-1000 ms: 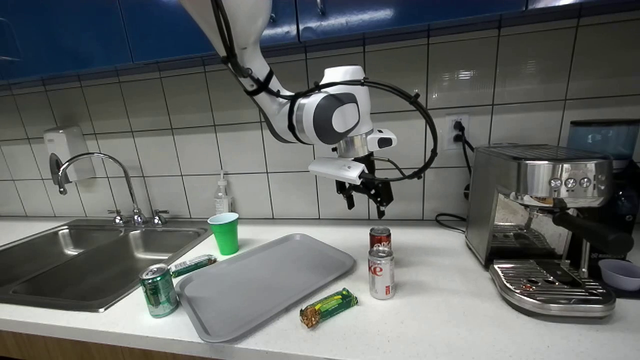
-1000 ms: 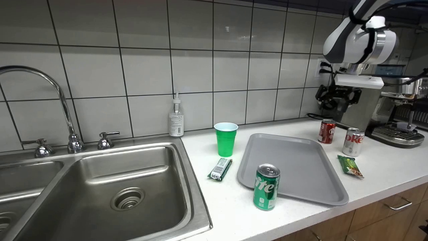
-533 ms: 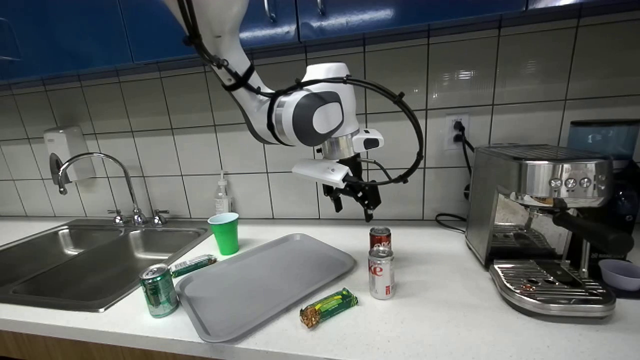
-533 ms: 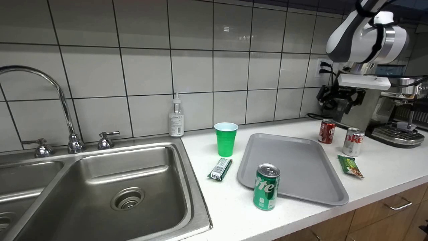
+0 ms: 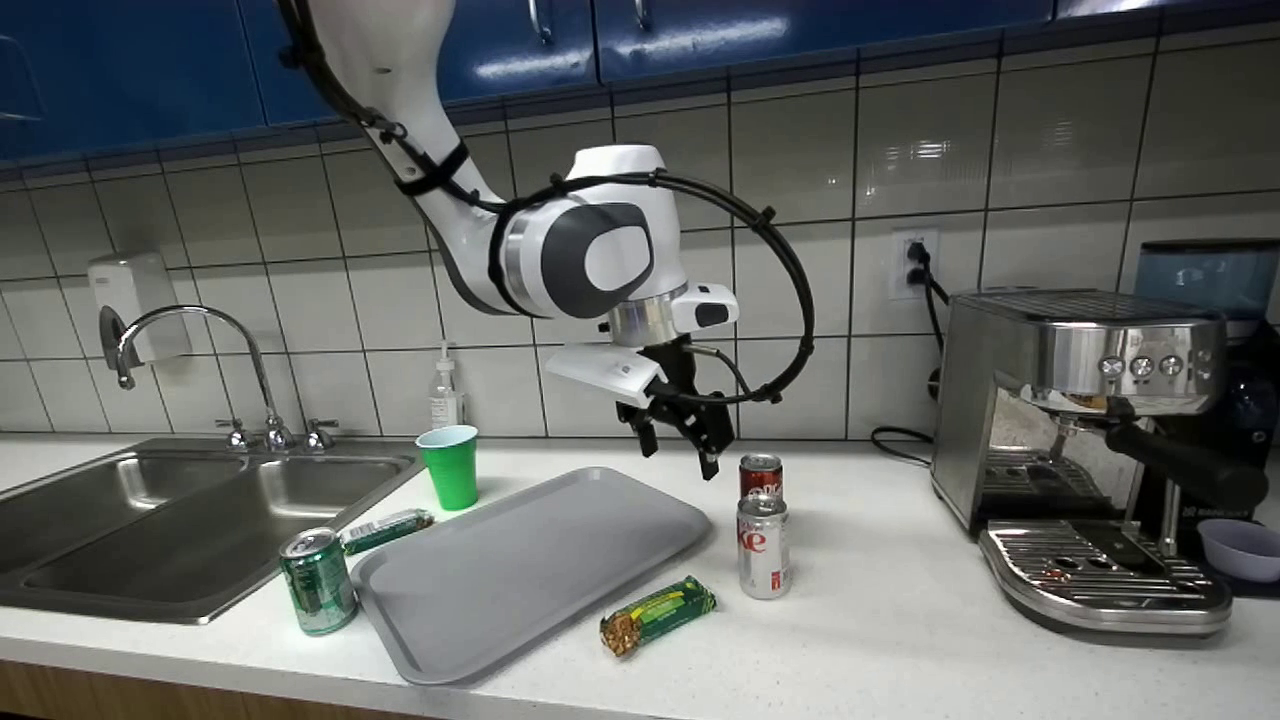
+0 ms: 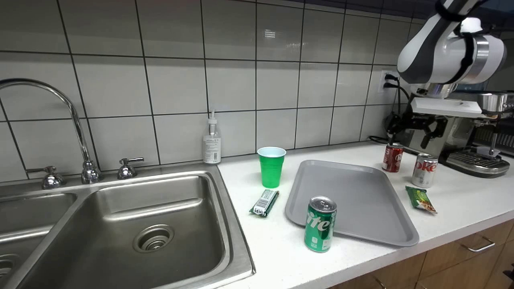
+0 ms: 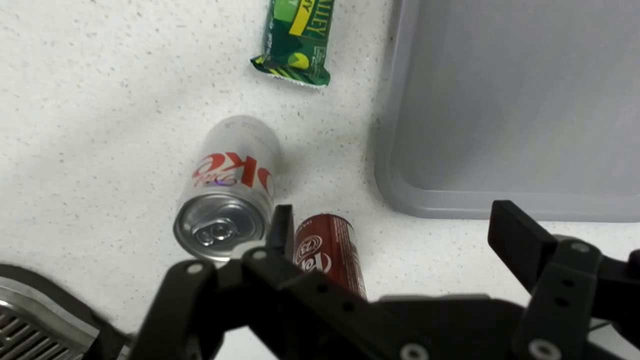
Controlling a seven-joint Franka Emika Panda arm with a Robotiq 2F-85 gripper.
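One red can (image 5: 761,478) nearest the tool (image 5: 680,461) in an exterior view, upright on the counter (image 5: 870,650) and partly hidden by one silver can (image 5: 763,565). Jaws spread, holding nothing, apart from the red can. Lower than a moment ago and shifted toward the tray (image 5: 530,570); same layout among the objects below. For the work in hand, probably an approach, with no grasp made yet. By count: three drink cans, including one green can (image 5: 318,582) just beside the tray; two bars, namely one front bar (image 5: 660,615) between tray and silver can, and one rear bar (image 5: 385,530) near one green cup (image 5: 449,468); one tray; one espresso machine (image 5: 1050,470).

In an exterior view, red can and silver can plainly separate, tool low over the red can as seen, depth hard to judge. Again three cans, two bars, one cup, one tray; also one soap bottle (image 6: 212,150) and one sink (image 6: 233,224) with two basins.

In the wrist view, jaws wide apart, with the red can partly covered by one of them. Only two cans here, one bar cut off by the edge, one tray corner.
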